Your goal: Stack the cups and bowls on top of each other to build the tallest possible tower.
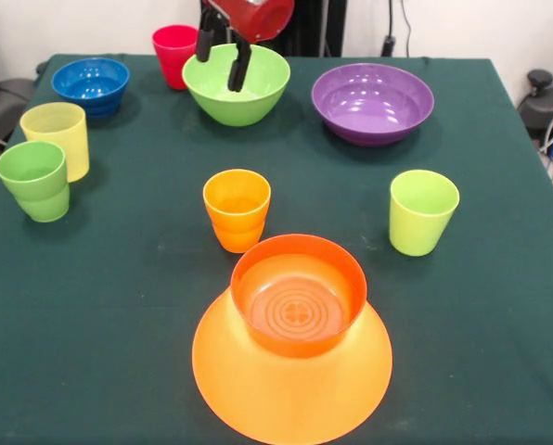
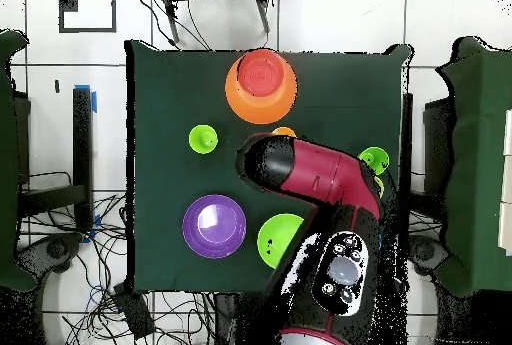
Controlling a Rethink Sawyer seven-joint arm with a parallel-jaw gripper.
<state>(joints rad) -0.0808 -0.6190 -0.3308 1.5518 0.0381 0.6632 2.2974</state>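
Observation:
The tower is a very large orange bowl [image 1: 290, 389], upside down at the table's near edge, with the small red-orange bowl [image 1: 298, 295] upright on it; it also shows in the overhead view [image 2: 260, 91]. My gripper [image 1: 219, 74] is open and empty, its fingers [image 1: 238, 67] hanging high over the table between the orange cup and the medium green bowl [image 1: 249, 97]. The purple bowl [image 1: 372, 102] sits to its right and the blue bowl [image 1: 91, 85] at far left. The orange cup [image 1: 237, 209], lime green cup [image 1: 423, 210], green cup [image 1: 35, 179], pale yellow cup [image 1: 57, 137] and red cup [image 1: 174, 54] stand apart.
All stands on a dark green cloth-covered table [image 1: 119, 315]. In the overhead view the red and black arm [image 2: 320, 186] reaches over the table's middle and hides several cups. Cables lie on the floor around the table.

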